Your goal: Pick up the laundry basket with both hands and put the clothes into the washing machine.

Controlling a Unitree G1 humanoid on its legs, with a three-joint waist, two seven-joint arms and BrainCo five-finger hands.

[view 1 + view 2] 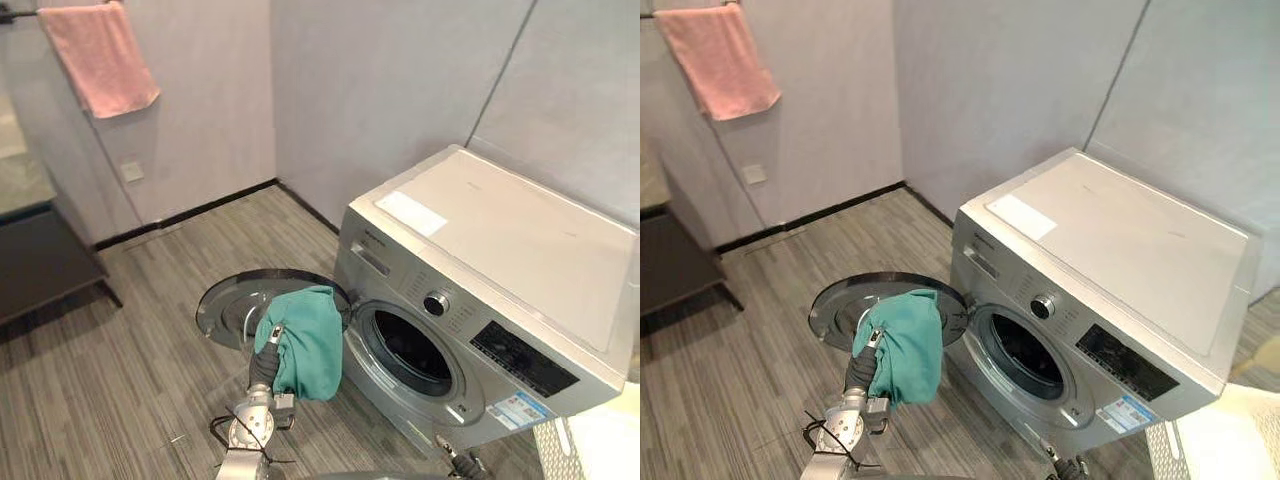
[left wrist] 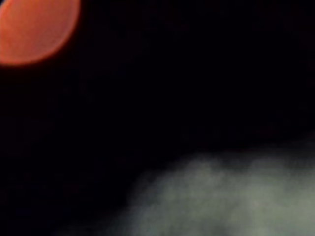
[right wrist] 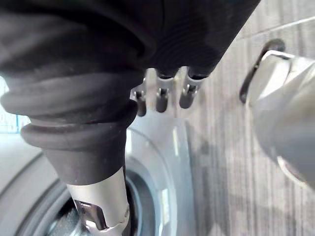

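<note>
At nine o'clock of the open drum (image 1: 415, 352) we log the teal garment (image 1: 305, 340) over the left hand (image 1: 265, 366), grip unreadable, right hand (image 3: 160, 96) slack, garment not yet loaded.

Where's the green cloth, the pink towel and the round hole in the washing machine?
green cloth (image 1: 308, 340): left eye view, middle of the hanging fabric.
pink towel (image 1: 100, 55): left eye view, middle of the towel.
washing machine opening (image 1: 412, 352): left eye view, the dark inside of the round hole.

Left robot hand (image 1: 266, 362) buried in green cloth (image 1: 305, 340); laundry basket (image 1: 556, 446) cropped.
</note>
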